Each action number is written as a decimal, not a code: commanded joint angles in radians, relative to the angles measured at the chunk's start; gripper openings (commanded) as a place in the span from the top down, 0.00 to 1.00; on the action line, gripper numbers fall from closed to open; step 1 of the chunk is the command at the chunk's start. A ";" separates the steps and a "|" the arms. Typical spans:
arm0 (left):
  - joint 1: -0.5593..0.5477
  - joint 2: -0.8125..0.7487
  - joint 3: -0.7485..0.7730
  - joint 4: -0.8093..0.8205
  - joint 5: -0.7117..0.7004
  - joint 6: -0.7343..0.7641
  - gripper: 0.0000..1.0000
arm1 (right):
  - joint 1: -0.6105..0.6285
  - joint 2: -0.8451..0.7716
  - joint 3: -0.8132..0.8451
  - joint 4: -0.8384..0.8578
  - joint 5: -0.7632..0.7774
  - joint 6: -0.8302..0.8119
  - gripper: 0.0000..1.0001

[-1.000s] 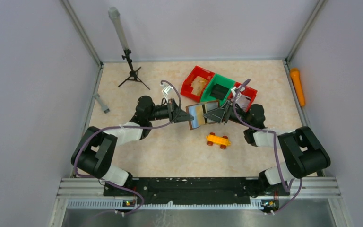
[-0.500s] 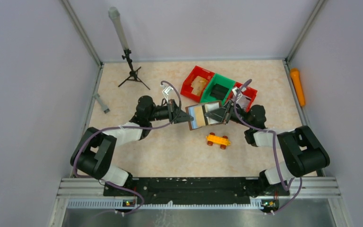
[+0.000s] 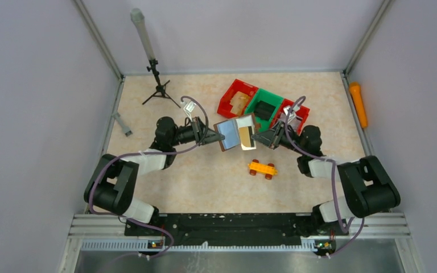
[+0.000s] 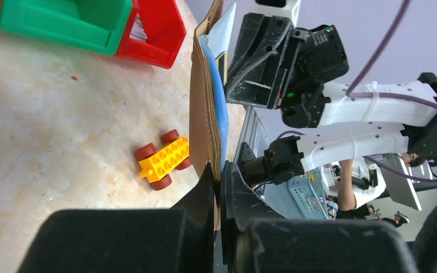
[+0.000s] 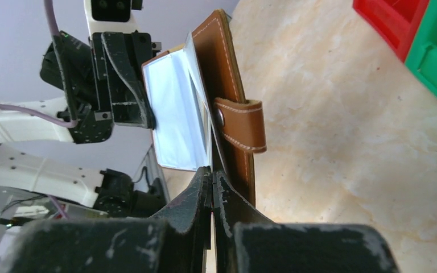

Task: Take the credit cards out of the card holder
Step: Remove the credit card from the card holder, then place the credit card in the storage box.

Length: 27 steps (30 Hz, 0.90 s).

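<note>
The brown card holder (image 3: 226, 132) hangs open above the table between my two arms, its greyish-blue inner pocket (image 5: 173, 114) facing up. My left gripper (image 3: 215, 137) is shut on its left edge. In the left wrist view the card holder (image 4: 203, 108) stands edge-on between my jaws (image 4: 219, 170). My right gripper (image 3: 255, 137) is shut on the thin edge of a pale credit card (image 3: 246, 136) at the holder's right side. In the right wrist view that card (image 5: 207, 142) runs from my jaws (image 5: 212, 170) up beside the brown flap and its snap strap (image 5: 242, 122).
An orange toy car (image 3: 262, 168) lies on the table just below the card holder. Red and green bins (image 3: 262, 105) stand behind it. A small black tripod (image 3: 159, 88) is at the back left, an orange cylinder (image 3: 358, 104) by the right wall.
My right gripper closed on the card's edge. My left arm has drawn the card holder to the left, so the card shows further out on its right side.
</note>
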 commanded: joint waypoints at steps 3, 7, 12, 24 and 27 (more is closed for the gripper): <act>0.031 -0.064 0.011 -0.214 -0.124 0.120 1.00 | -0.015 -0.180 0.062 -0.339 0.139 -0.261 1.00; 0.063 -0.141 0.007 -0.406 -0.277 0.200 1.00 | 0.009 -0.266 0.128 -0.569 0.301 -0.387 1.00; 0.081 -0.233 0.023 -0.645 -0.518 0.279 1.00 | 0.113 -0.282 0.212 -0.704 0.523 -0.492 1.00; 0.083 -0.326 0.047 -0.852 -0.777 0.296 1.00 | 0.177 0.038 0.677 -0.938 0.614 -0.712 1.00; 0.083 -0.331 0.043 -0.849 -0.774 0.298 1.00 | 0.179 0.157 0.816 -1.021 0.624 -0.782 1.00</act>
